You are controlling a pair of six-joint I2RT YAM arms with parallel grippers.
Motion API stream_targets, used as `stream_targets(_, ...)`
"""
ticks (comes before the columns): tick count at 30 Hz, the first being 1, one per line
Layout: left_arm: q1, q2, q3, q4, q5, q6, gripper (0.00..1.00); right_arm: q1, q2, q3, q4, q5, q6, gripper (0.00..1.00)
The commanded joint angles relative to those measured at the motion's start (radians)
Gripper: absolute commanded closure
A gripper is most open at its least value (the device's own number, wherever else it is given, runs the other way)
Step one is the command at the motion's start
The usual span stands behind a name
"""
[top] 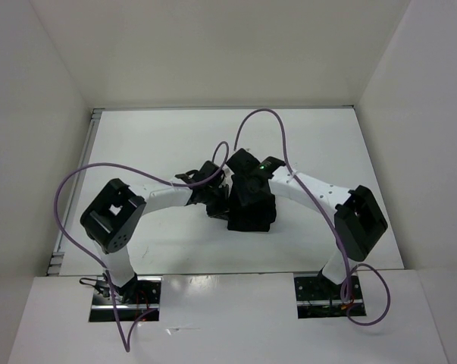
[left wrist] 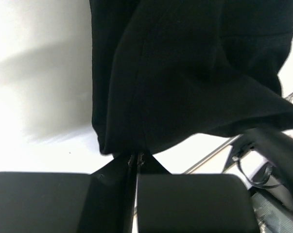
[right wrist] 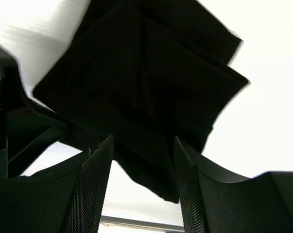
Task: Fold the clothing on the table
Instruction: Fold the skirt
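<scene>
The clothing (top: 251, 220) was a plain black piece of thin, floppy fabric, gathered into a compact bundle of several overlapping layers whose corners were offset rather than aligned. It sat near the middle of the matte white table (top: 327, 144), with bare tabletop on every side.

The right hand (right wrist: 142, 144) has its fingers spread apart. Past them, the black clothing (right wrist: 146, 77) shows layered folds against the white table (right wrist: 272, 126).
</scene>
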Motion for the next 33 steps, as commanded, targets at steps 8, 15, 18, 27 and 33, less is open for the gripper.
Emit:
stream_targets(8,0.022,-0.082,0.015,-0.021,-0.002,-0.018,1.0,0.056,0.028,0.015,0.112,-0.071,-0.111,0.42)
stream_targets(15,0.071,-0.149,0.015,-0.053,-0.002,-0.027,1.0,0.056,0.048,-0.03,0.164,-0.134,-0.142,0.42)
stream_targets(18,0.126,-0.217,-0.003,-0.11,-0.025,-0.038,1.0,0.077,0.066,-0.03,0.173,-0.134,-0.142,0.42)
stream_targets(27,0.321,-0.412,-0.083,-0.172,-0.025,-0.024,1.0,0.106,0.106,-0.028,0.182,-0.086,-0.151,0.85)
stream_targets(33,0.344,-0.432,-0.117,-0.172,-0.003,-0.015,1.0,0.105,0.065,-0.019,0.182,0.033,-0.118,1.0)
